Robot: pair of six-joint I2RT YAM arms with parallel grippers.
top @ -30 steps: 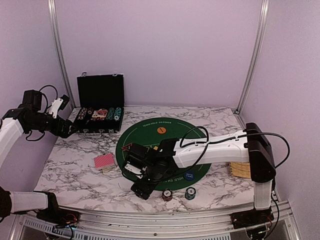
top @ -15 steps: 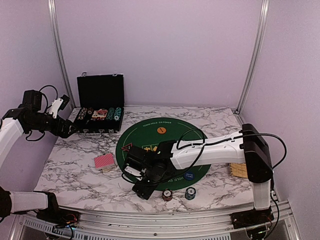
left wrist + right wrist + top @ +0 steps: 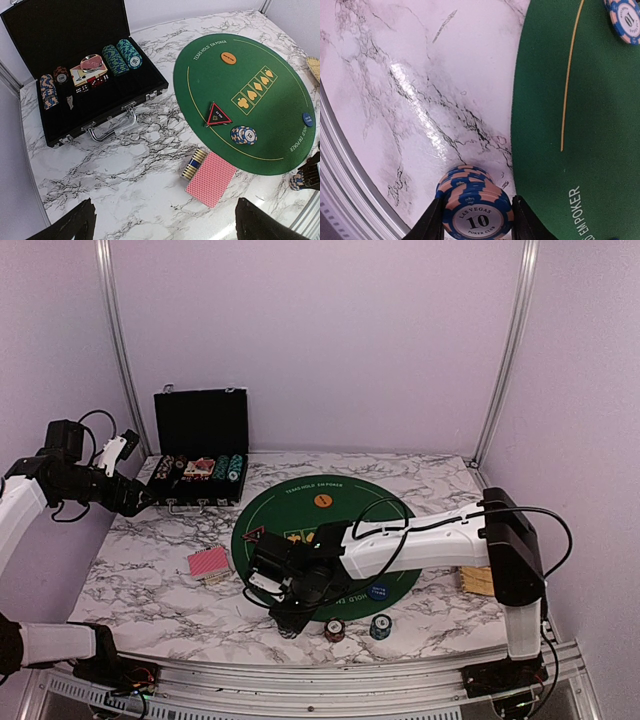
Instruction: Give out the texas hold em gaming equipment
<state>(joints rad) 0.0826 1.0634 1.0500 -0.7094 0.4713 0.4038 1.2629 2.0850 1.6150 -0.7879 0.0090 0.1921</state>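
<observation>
Ringing the marble table (image 3: 160, 590) stand lilac walls (image 3: 320, 340); right fingers (image 3: 431, 227) pinch blue chip stack (image 3: 475, 210), left fingers (image 3: 70, 227) gape.

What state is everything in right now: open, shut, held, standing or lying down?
black chip case, open, lid upright.
left gripper, open, empty.
blue chip stack, upright on the marble tabletop, gripped.
right gripper, closed on the blue chip stack.
red-backed cards, face down.
small chip stack, tipped on its side beside the cards.
triangular marker, flat on the green mat.
</observation>
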